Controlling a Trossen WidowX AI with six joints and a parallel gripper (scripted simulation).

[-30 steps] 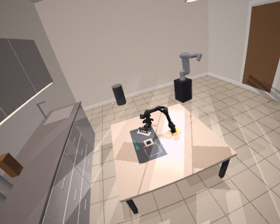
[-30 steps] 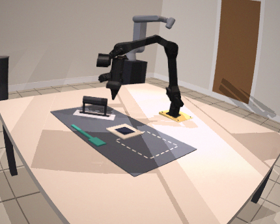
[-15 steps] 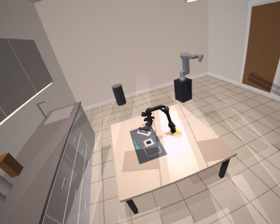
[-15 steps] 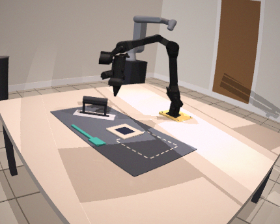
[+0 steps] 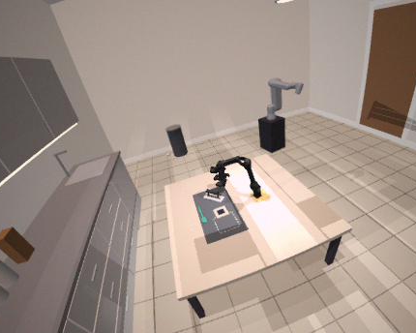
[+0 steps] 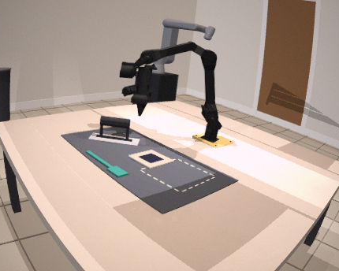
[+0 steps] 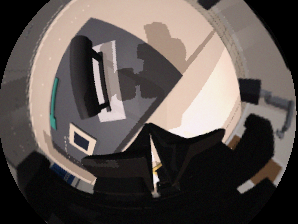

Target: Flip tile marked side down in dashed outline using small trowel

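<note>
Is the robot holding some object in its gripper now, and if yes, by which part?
Nothing is held: the gripper is shut, above the table.

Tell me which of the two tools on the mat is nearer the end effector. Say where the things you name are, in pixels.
The black-handled tool (image 5: 213, 193) (image 6: 115, 121) (image 7: 82, 77), with its handle raised; the teal tool (image 5: 202, 217) (image 6: 117, 171) (image 7: 53, 107) lies flat, farther off.

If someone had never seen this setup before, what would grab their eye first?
Probably the black robot arm, arching from its yellow base plate over the table. Next, the bright teal spatula lying on the dark mat, beside a pale tile with a dark square.
</note>
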